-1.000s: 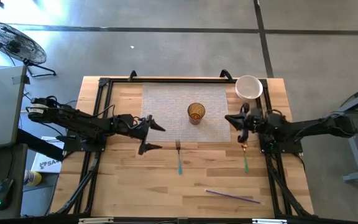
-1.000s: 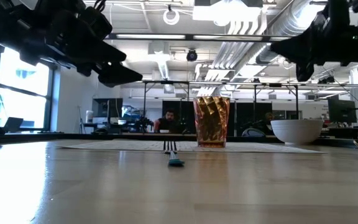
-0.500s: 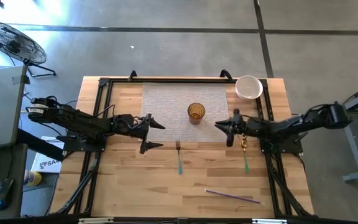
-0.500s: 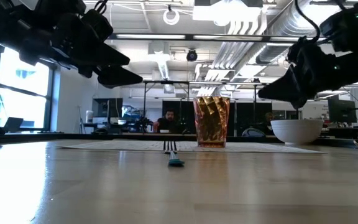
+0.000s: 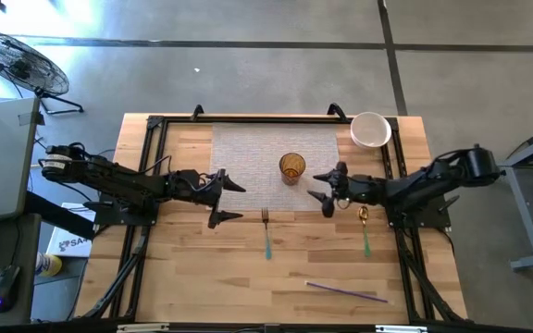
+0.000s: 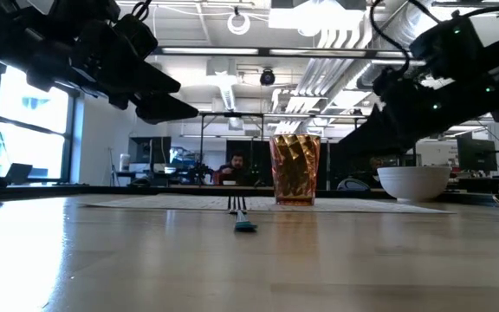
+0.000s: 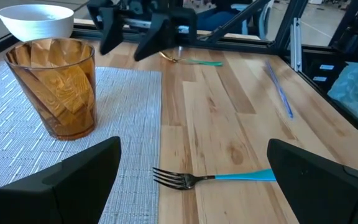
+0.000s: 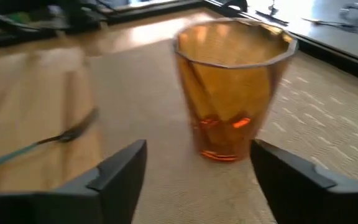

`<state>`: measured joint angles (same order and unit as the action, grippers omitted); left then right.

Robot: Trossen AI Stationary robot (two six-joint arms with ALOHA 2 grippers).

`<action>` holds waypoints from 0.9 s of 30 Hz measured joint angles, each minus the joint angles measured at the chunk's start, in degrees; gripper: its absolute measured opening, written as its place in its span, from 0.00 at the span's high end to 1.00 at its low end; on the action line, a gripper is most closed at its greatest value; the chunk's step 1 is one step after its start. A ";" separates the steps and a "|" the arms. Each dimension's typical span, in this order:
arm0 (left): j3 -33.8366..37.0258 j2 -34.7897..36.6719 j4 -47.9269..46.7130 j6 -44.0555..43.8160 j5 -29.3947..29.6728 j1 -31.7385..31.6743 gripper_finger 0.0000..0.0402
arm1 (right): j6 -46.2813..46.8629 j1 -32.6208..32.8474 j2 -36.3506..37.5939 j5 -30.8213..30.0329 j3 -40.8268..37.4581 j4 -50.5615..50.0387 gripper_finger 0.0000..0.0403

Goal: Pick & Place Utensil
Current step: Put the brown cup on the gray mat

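A fork with a blue-green handle [image 5: 266, 235] lies flat on the wood table in front of the woven placemat [image 5: 248, 153]; it also shows in the left wrist view [image 7: 216, 178] and the low view [image 6: 243, 217]. A second utensil with a gold bowl and green handle [image 5: 365, 231] lies to the right. An amber faceted cup [image 5: 291, 167] stands on the mat. My left gripper [image 5: 228, 202] is open above the table, left of the fork. My right gripper [image 5: 323, 190] is open above the mat's right edge, beside the cup [image 8: 232, 87].
A white bowl [image 5: 370, 129] stands at the far right corner. A purple straw [image 5: 345, 292] lies near the front edge. Black frame rails [image 5: 151, 166] run along the table's left, right and far sides. Bare wood lies between the fork and the green-handled utensil.
My right gripper has moved toward the table's left edge, from above the green-handled utensil to beside the amber cup, and has dropped lower. My left gripper and all the objects have kept still.
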<state>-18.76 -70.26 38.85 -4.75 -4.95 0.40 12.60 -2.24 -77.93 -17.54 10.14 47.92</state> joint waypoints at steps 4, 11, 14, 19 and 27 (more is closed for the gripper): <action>0.00 0.00 0.01 0.00 0.00 0.00 0.01 | 0.41 -0.07 -4.69 -7.78 2.29 -0.07 0.18; 0.00 0.00 0.03 0.00 0.04 0.00 0.01 | 2.88 -2.96 -11.77 -6.70 7.44 -1.79 0.06; -0.02 -0.02 -0.37 -0.01 0.04 0.00 0.01 | 3.13 -3.27 -14.24 -6.72 8.53 -2.22 0.05; -0.02 -0.02 -1.89 -0.26 -0.01 0.00 0.01 | 5.75 -3.24 -15.62 -10.78 8.66 -3.12 0.05; -0.02 -0.04 -1.74 -1.38 -0.50 0.00 0.01 | 5.53 -3.34 -15.38 -6.92 8.65 -2.86 0.05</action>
<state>-18.79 -70.30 37.11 -6.13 -5.45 0.40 18.13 -5.58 -93.32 -24.45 18.79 45.06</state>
